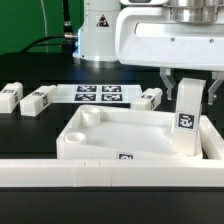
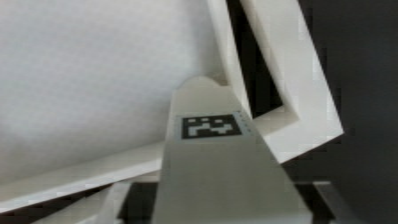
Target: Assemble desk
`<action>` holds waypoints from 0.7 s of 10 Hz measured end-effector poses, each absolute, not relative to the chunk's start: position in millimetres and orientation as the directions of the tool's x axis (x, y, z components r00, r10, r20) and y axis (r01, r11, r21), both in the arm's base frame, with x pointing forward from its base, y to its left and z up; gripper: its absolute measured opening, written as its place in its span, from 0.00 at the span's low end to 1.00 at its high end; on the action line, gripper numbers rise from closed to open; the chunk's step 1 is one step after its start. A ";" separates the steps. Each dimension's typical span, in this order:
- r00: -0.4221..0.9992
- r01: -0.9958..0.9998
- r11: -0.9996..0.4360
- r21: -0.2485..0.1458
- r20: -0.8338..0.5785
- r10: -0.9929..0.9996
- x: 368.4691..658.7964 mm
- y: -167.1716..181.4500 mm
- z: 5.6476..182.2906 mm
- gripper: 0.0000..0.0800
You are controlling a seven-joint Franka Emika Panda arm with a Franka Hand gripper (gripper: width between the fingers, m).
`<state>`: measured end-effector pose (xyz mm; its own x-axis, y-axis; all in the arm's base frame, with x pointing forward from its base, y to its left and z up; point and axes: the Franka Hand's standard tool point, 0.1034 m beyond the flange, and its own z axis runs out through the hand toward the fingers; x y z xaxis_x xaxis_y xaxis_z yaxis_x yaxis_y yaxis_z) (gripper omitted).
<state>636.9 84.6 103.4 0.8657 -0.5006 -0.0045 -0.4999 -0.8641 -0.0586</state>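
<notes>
Tool [image 1: 189, 87] held one leg [image 1: 187, 125] upright at the panel's [image 1: 110, 135] three o'clock edge; three more legs [image 1: 38, 98] lay loose on the table [image 1: 30, 125]. None looked joined.

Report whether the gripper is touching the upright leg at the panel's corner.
Touching. The wrist view shows the leg running out from between the fingers of the gripper, with no gap on either side.

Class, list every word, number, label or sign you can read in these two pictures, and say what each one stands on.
No words or numbers are readable.
A warning triangle on the robot base: symbol too blurred to read.
Black-and-white square tags on the upright leg, loose legs, panel and marker board: patterns, not text.
</notes>
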 end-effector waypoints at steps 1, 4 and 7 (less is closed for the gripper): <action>0.867 -0.497 -0.866 -0.059 -0.004 -0.498 636.9 84.6 103.3 0.71; 0.895 -0.444 -0.893 -0.070 0.002 -0.445 626.5 84.9 117.8 0.80; 0.912 -0.410 -0.910 -0.064 -0.008 -0.410 600.6 77.1 128.3 0.81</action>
<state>600.6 77.1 128.3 0.9121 -0.4099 -0.0079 -0.4095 -0.9100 -0.0642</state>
